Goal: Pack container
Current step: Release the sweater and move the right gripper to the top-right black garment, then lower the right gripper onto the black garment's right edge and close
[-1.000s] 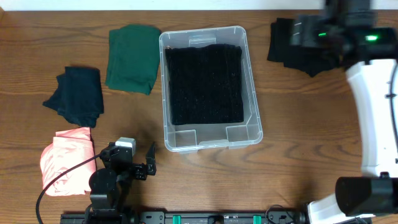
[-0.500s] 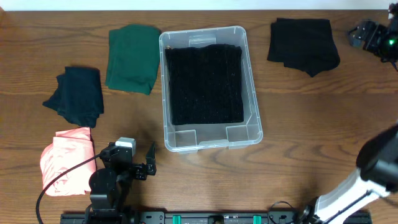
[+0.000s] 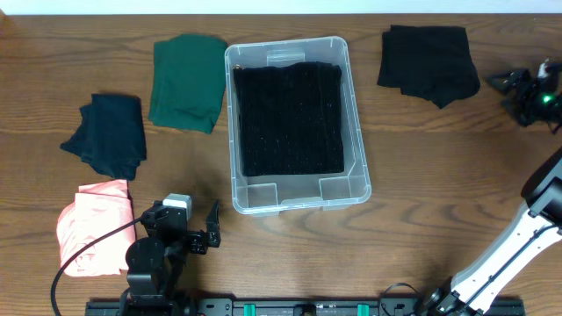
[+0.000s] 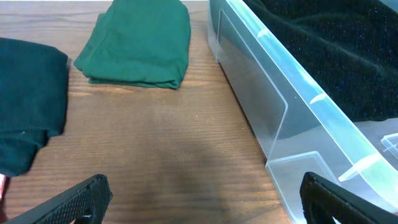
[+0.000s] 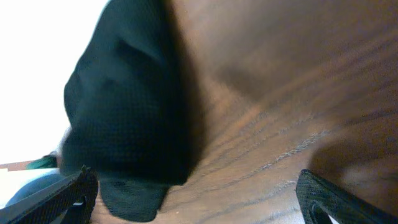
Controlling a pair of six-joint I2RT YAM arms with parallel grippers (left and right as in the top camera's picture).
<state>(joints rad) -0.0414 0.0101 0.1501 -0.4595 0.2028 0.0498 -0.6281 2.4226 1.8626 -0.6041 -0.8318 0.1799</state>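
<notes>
Both my jaws stand wide open, holding nothing. The container (image 3: 299, 195) sits mid-way along the table (image 3: 439, 175), long axis near-to-far. The black cloth (image 3: 428, 63) lies near my right jaws, to their left.

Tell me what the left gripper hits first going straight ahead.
Probably nothing soon: the left gripper faces bare table, toward the gap between the green cloth and the container, whose near corner looks closest.
</notes>
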